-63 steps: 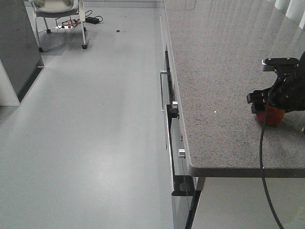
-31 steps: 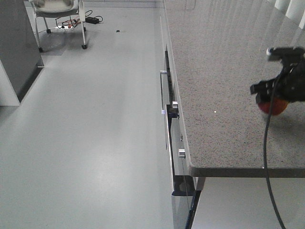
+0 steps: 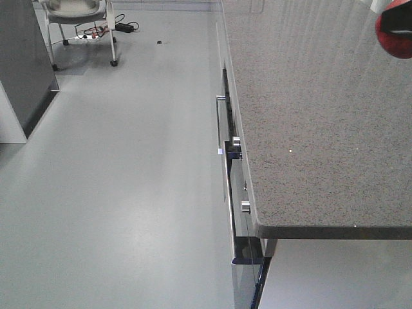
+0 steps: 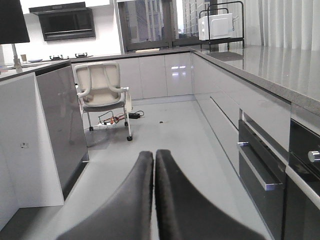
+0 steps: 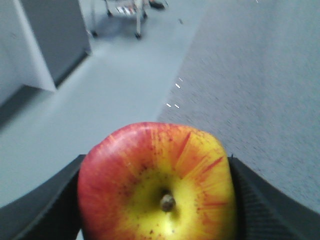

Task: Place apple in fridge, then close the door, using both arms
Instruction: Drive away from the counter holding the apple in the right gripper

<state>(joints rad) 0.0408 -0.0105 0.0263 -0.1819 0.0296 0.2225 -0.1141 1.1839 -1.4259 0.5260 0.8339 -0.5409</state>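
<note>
We see the apple (image 5: 157, 185) red, with a yellow patch around its brown stem and red streaks fanning through the yellow. Beneath the apple, the surface (image 3: 309, 96) is grey stone speckled dark and light. Left of the apple, the floor (image 3: 129, 161) is plain pale grey and the chair (image 4: 102, 90) is cream-white.

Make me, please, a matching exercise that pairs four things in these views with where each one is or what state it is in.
Things:
1. apple
2. left gripper
3. office chair
4. microwave

Places or states:
A. standing on the floor
B. shut, holding nothing
C. at the far end of the countertop
D. gripped by the right gripper

Pairs: 1-D, 2-B, 3-A, 4-C.
</note>
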